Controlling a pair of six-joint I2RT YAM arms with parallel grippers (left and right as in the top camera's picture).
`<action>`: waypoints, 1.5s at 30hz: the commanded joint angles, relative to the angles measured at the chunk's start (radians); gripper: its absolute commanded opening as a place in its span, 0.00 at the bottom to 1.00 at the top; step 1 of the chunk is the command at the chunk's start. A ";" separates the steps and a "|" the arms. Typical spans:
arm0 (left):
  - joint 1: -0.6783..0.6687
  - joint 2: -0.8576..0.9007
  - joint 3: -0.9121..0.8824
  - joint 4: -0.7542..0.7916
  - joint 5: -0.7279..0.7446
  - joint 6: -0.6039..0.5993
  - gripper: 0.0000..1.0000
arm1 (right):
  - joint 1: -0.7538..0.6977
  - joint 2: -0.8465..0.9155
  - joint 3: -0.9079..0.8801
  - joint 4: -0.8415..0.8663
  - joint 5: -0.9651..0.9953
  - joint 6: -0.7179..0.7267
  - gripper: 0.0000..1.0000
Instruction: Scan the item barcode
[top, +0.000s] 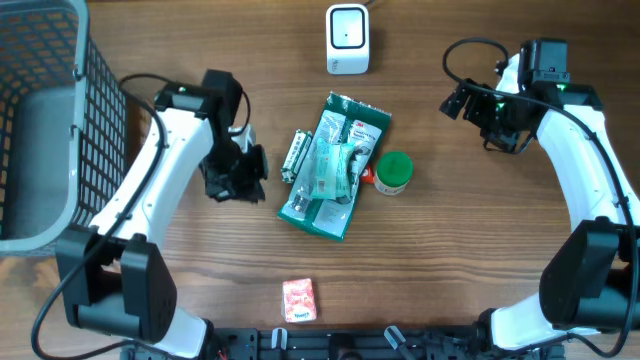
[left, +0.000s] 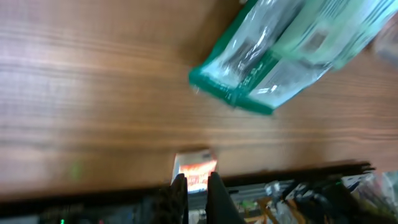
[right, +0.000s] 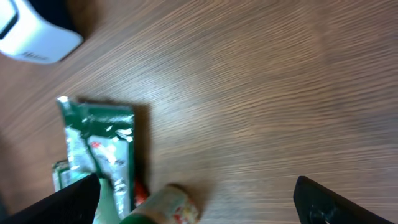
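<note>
Your left hand (left: 198, 185) is pinched closed and empty, your right hand (right: 196, 186) gapes wide. That green packet (top: 333, 165) looks light, floppy and slick, so pinch its flat sealed edge.

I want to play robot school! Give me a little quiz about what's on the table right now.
1. True or false: the right gripper is open.
2. Pick one: in the overhead view, the white box-shaped scanner sits at which edge of the wooden table? A) top B) bottom C) left
3. Short answer: what colour is the lid of the small jar right beside the green-and-clear plastic packet?

Key: 1 true. 2 A. 3 green.
</note>
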 joint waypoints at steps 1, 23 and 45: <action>-0.125 -0.113 -0.065 -0.040 -0.101 -0.169 0.04 | -0.001 0.008 0.001 0.004 0.066 -0.020 1.00; -0.797 -0.333 -0.672 0.426 -0.198 -0.851 0.81 | -0.001 0.008 0.001 0.007 0.066 -0.019 1.00; -0.797 -0.309 -0.745 0.595 -0.179 -0.830 0.52 | -0.001 0.008 0.001 0.007 0.066 -0.019 1.00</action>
